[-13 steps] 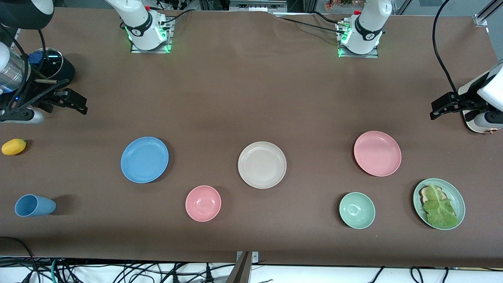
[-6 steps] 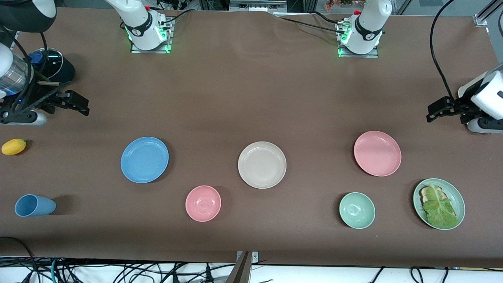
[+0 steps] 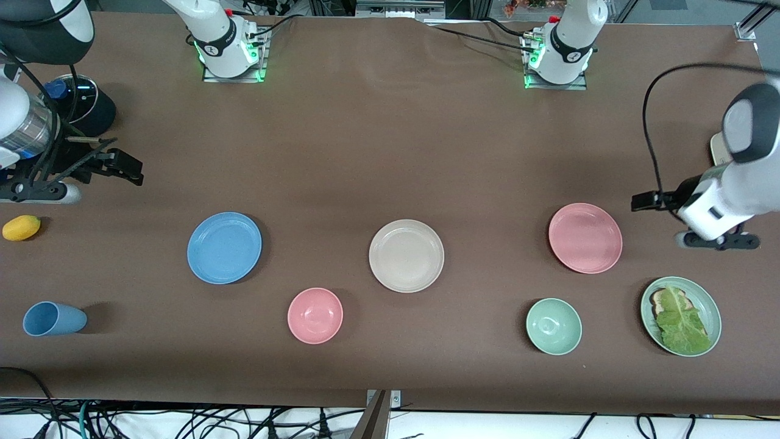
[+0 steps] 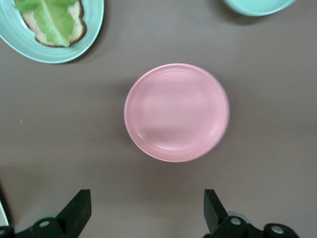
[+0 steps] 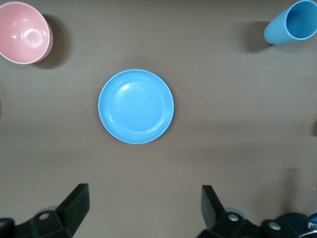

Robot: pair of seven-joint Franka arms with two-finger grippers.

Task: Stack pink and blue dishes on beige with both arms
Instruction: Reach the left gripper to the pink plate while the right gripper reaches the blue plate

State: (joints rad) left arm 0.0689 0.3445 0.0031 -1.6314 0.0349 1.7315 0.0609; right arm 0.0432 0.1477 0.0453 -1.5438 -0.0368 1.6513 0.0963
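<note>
**A:** Movement at the left arm's end of the table! Over the last second the left gripper point(image 3: 640, 201) has swung in from the frame's edge and dropped lower in the front view. It now hangs just beside the pink plate point(image 3: 585, 238).

**B:** Its wrist view backs that up. The pink plate point(image 4: 176, 112) sits dead centre, and the two fingers point(image 4: 79, 210) are spread wide with nothing between them.

**A:** And the right gripper point(image 3: 131, 167)?

**B:** It has crept only a touch down the frame, and it's well apart from the blue plate point(image 3: 223, 247). Jaws wide and empty there too. Its own camera already has the blue plate point(image 5: 136, 106) framed above the fingertips.

**A:** Have any of the dishes shifted?

**B:** None. The pink and blue plates lie flat at mid-height of the front view, one toward each arm's end. The beige plate point(image 3: 406, 255) sits between them at the centre, bare.

**A:** So where does that leave the job?

**B:** I'd say nothing is stacked yet and this is the approach. The left arm leads on pink, the right trails on blue.

**A:** Any traps?

**B:** The pink bowl point(image 3: 315, 315) and blue cup point(image 3: 53, 318) low in the frame are decoys. My guess is those low rims will need a careful edge pinch.
</note>
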